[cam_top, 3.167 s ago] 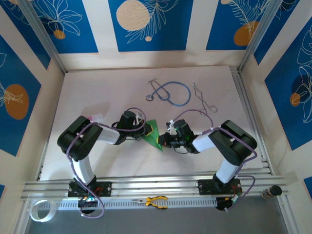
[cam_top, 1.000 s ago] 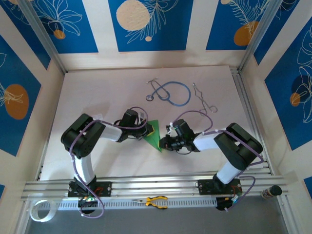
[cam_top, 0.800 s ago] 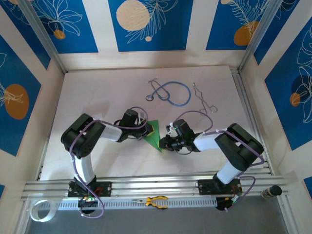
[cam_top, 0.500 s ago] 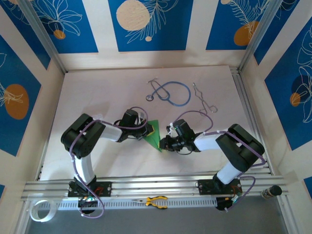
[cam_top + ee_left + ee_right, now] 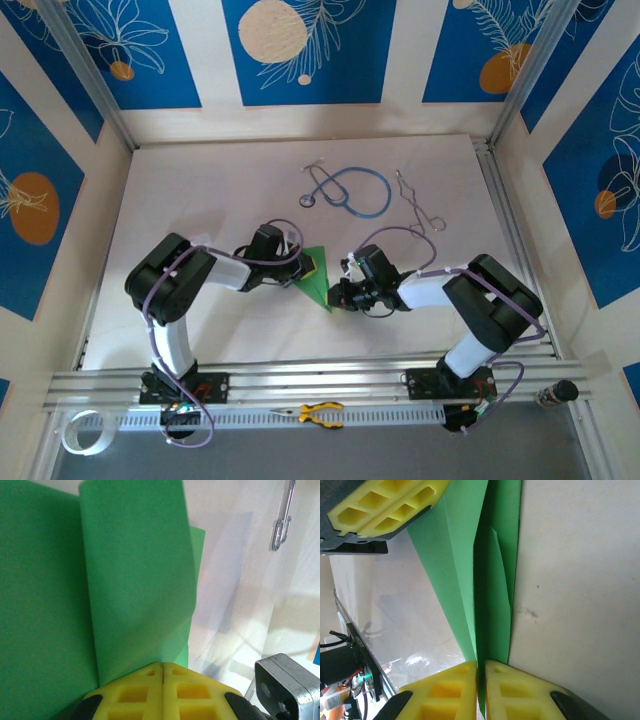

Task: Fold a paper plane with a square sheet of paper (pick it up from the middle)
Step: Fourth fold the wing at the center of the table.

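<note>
Pinching one folded green paper (image 5: 318,282) at the centre of the table (image 5: 200,190) with two grippers, gripping its 9 o'clock edge in the tight-closed left gripper (image 5: 162,670), nipping its 4 o'clock tip in the narrow right gripper (image 5: 481,675), one blue stethoscope (image 5: 352,190) lying at 12 o'clock.

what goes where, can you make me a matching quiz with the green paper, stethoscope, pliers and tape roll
Things:
1 green paper
2 stethoscope
3 pliers
4 tape roll

Places:
a near left corner
b far half of the table
c pinched by the left pincer and the right pincer
d near edge, centre

Pairs: 1-c, 2-b, 3-d, 4-a
</note>
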